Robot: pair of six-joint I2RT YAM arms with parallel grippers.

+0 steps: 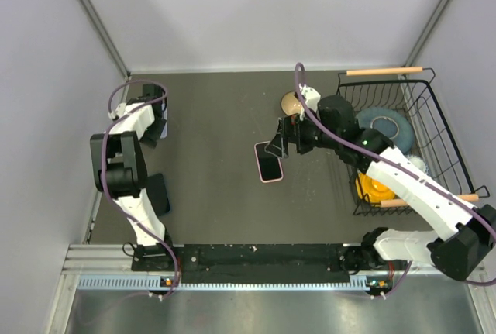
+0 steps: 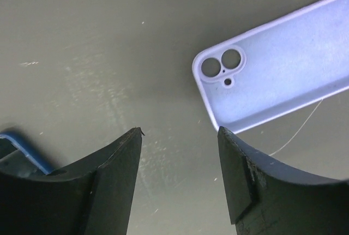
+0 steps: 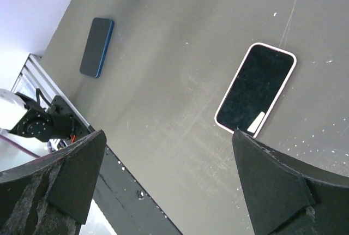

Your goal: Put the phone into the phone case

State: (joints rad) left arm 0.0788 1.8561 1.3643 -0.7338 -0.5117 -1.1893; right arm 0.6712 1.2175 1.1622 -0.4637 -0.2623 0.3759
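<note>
Right gripper (image 3: 169,136) hangs wide open, empty, above pink-rimmed black phone (image 3: 256,90) lying screen-up mid dark grey worktop (image 1: 217,117). Left gripper (image 2: 180,132) parted, empty, just beside lavender silicone phone case (image 2: 283,77) near far-left corner. Phone uncased; pickup and insertion both left.

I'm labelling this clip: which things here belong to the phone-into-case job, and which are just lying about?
Job:
pink-rimmed phone
lavender phone case

Lying about:
blue-edged phone, likely a spare
wire basket with its contents
tan disc
</note>
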